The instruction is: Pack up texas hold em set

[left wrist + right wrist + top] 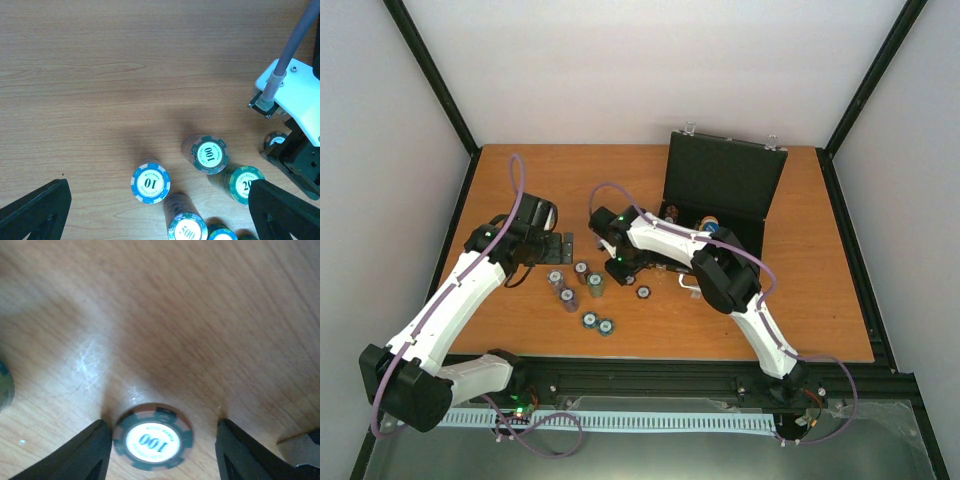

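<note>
Several chip stacks (pixel 568 298): I see them standing in a loose bunch on the wood, near the middle, between my two arms. None of these is in the case.
Dark 100 stack (pixel 152 440): it has a dark rim and a white middle. It stands flat on the wood, right between the right fingers.
Right gripper (pixel 161 432): it is down low at the table and partly open, with one finger on each side of the dark 100 stack. One finger (pixel 95 450) is just beside the stack. On the other side I see a gap. It is not squeezing or lifting anything.
Left gripper (pixel 159 200): it is as wide as it goes and holds nothing. It hangs above the bunch of stacks.
Under the left gripper: I see a blue 10 stack (pixel 150 182), a teal 100 stack (pixel 209 154), a green 20 stack (pixel 245 185) and a 500 stack (pixel 187 227) at the bottom edge of that view.
Case (pixel 725 180): it is black and open, at the far right part of the table. Its lid stands up, with silver latches (pixel 690 128) on the top edge. A few small things lie in the low half, but I cannot tell what they are.
Table (pixel 820 300): brown wood.
</note>
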Controlling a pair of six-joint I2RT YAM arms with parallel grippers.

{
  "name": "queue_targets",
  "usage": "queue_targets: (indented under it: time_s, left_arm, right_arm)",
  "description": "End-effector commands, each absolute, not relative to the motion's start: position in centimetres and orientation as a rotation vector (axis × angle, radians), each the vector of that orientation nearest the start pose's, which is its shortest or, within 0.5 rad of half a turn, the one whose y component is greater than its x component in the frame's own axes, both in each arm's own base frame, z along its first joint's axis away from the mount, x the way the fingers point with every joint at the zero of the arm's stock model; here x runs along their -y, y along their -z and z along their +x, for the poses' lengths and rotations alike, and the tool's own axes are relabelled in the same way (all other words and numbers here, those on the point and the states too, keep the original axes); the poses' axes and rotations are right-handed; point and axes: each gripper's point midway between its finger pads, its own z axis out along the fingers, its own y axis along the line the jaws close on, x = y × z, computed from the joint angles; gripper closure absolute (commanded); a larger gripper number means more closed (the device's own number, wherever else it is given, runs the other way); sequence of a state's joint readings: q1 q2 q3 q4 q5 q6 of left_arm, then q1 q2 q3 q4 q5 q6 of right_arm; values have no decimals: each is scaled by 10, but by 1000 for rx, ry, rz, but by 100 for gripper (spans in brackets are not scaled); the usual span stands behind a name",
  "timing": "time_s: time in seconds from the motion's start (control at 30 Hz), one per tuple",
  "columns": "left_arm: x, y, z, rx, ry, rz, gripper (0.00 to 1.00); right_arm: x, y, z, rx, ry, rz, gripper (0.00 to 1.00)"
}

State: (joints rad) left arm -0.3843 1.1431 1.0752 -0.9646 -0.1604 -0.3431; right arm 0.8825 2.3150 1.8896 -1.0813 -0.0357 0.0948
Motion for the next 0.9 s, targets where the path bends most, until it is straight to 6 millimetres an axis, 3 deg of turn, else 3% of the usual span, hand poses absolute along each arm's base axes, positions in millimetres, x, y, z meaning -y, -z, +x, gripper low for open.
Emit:
queue_targets:
  time_s: [0.0, 0.23, 0.47, 0.5, 0.6, 0.67, 0.87]
  left_arm:
    - [81, -198, 278, -2538, 58, 11, 0]
    - [82, -199, 279, -2537, 63, 15, 0]
    - [82, -199, 279, -2536, 64, 13, 0]
    - [82, -200, 279, -2534, 66, 12, 0]
    - [82, -200, 279, -2532, 71, 7, 0]
    - [82, -200, 278, -2531, 72, 5, 0]
    - [82, -199, 277, -2534, 73, -1, 0]
  right_arm:
    - [-347, 12, 274, -2960, -65, -1198, 46]
    - [-349, 8, 272, -2959, -94, -1203, 65]
    - [-352, -6, 280, -2923, -79, -1195, 67]
    - [-352, -9, 281, -2917, -80, -1195, 66]
    - [-352, -16, 285, -2897, -62, -1176, 44]
    - [-351, -23, 287, -2878, -60, -1163, 34]
    - [-347, -24, 279, -2902, -79, -1175, 31]
